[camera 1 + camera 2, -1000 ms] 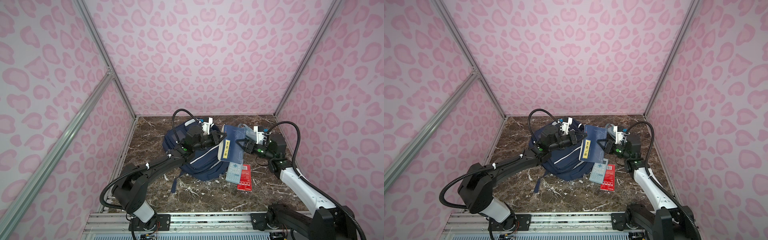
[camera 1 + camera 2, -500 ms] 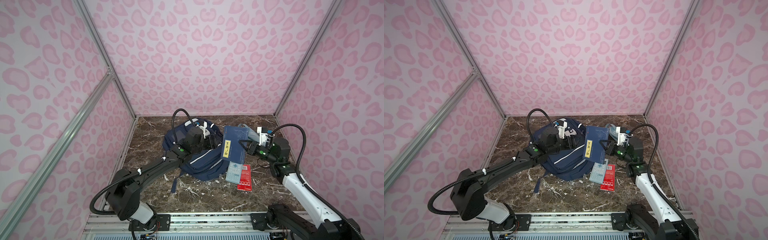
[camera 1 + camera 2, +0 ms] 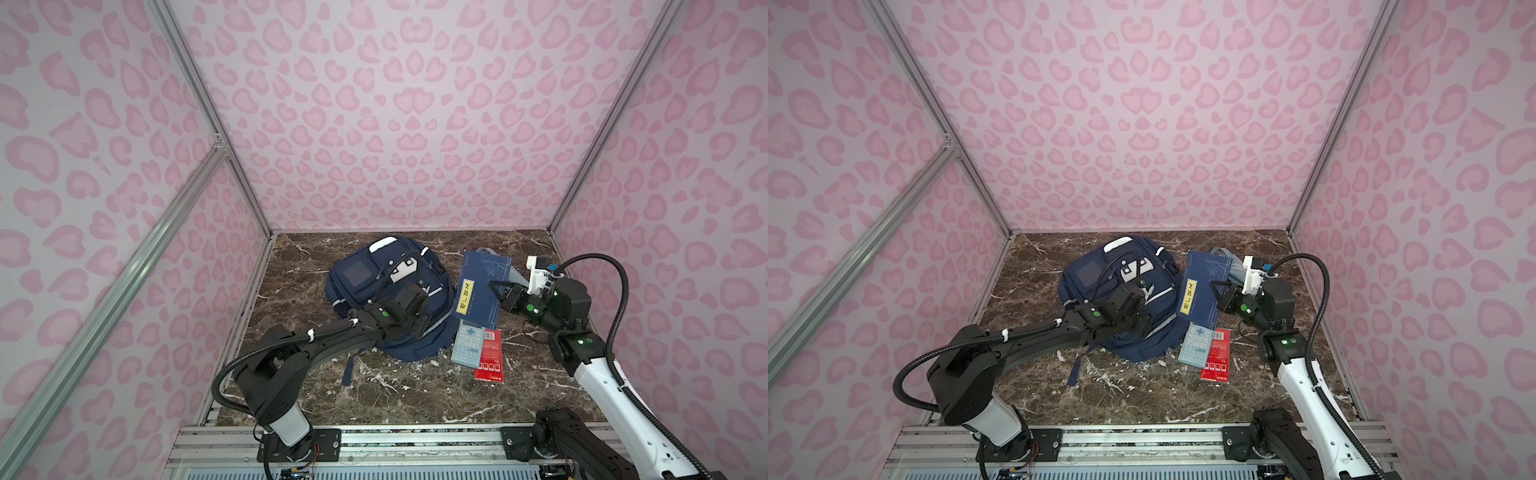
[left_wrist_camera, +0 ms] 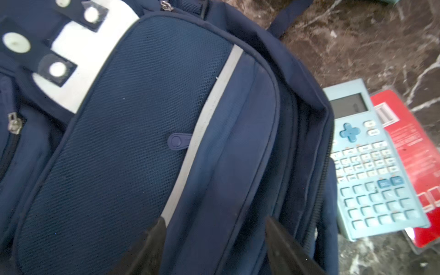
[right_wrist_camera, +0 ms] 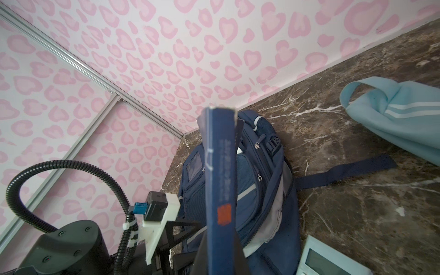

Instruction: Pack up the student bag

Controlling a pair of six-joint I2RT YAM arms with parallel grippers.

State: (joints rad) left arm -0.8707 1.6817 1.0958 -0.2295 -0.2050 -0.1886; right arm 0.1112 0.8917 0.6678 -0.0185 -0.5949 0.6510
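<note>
The large navy blue fabric student bag (image 3: 359, 291) lies flat on the brown marble tabletop (image 3: 415, 395), directly beneath the left gripper (image 4: 215, 221). That gripper's jaws stand apart over the bag's grey stripe and hold nothing. Just beside the bag, the right gripper (image 5: 220, 252) is clamped on a dark blue book with a yellow label (image 3: 482, 286). Below the book lie a light blue calculator (image 3: 467, 345) and a red flat pack (image 3: 490, 361).
</note>
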